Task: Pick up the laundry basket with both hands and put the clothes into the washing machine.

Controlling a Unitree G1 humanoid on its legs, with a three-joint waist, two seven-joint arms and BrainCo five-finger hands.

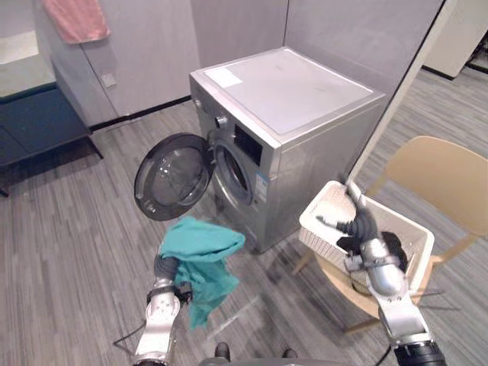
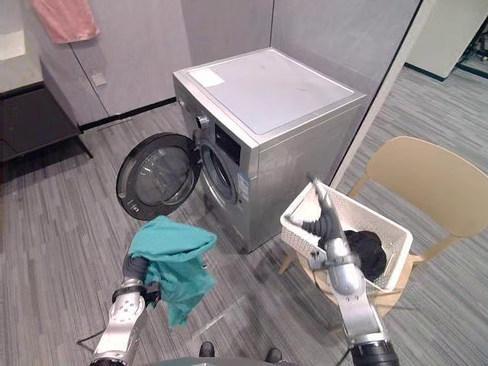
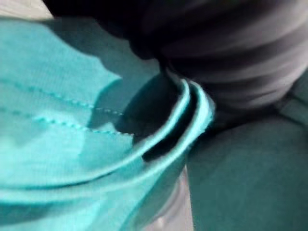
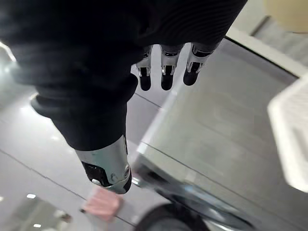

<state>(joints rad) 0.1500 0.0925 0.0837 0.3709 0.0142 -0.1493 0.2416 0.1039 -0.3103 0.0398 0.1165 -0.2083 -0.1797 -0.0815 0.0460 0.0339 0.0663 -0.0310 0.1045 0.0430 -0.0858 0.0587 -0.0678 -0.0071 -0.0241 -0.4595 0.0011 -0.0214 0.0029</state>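
A silver front-loading washing machine [image 1: 297,99] is standing on the grey plank floor [image 1: 69,252] against the partition wall. Its round glass door [image 1: 174,175] is hanging wide open toward the robot's left and is leaving the drum mouth clear. Just beside the machine's right flank a beige chair [image 1: 446,179] is carrying the white woven laundry basket [image 1: 319,232] on its seat, with one basket corner reaching close to the machine's side. A teal garment [image 1: 202,252] is hanging in the air in front of the open door and below its level, bunched on top with a loose end dangling toward the floor. It is draping over the left hand [image 1: 162,267], whose dark ribbed cover is showing under the cloth; the fingers are buried in the fabric, so I cannot tell how they are set. A heap of black clothes [image 2: 366,252] is lying inside the basket toward its far right end. The right hand [image 1: 364,225] is hovering over the basket's near left rim with its fingers [image 4: 163,72] stretched out straight and holding nothing. A pink towel [image 1: 76,19] is hanging on the far wall at the left.
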